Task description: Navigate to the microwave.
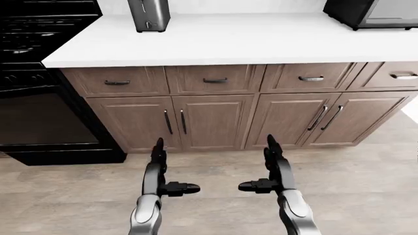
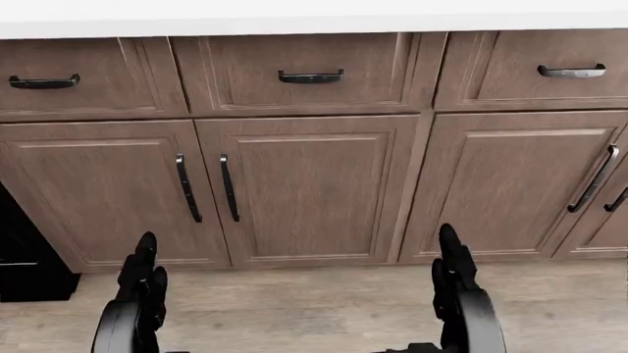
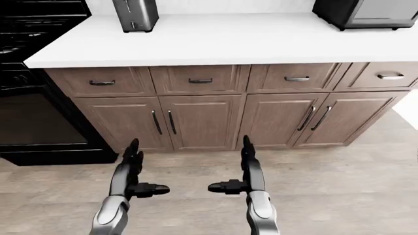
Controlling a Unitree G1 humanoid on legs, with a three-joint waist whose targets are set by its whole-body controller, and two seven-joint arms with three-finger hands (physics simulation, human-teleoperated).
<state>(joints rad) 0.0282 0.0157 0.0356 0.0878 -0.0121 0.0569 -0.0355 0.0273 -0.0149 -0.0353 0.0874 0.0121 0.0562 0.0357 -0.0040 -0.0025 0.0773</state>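
At the left edge of the eye views stands a black stove point(image 1: 39, 88), and next to it a white counter point(image 1: 235, 41) runs rightward over brown cabinets point(image 1: 215, 120). A toaster point(image 1: 149, 14) stands near the counter's left end, at the top of the view. The microwave point(image 1: 372, 12) sits at the counter's far right, cut off by the top right corner of both eye views; the head view looks lower and misses it altogether.

To do this step well, I judge the robot should turn and sidestep to its right along the cabinets until the microwave is centred ahead, keeping a gap from the drawer fronts so the raised arms do not brush the handles, then square up to the counter before stopping.

Both hands hang over the wood floor point(image 1: 366, 196), well apart from each other and touching nothing. The left hand point(image 1: 160, 169) has its fingers stretched straight toward the cabinets and its thumb stuck out sideways, fully spread and empty. The right hand point(image 1: 273, 166) mirrors it, equally spread and empty.
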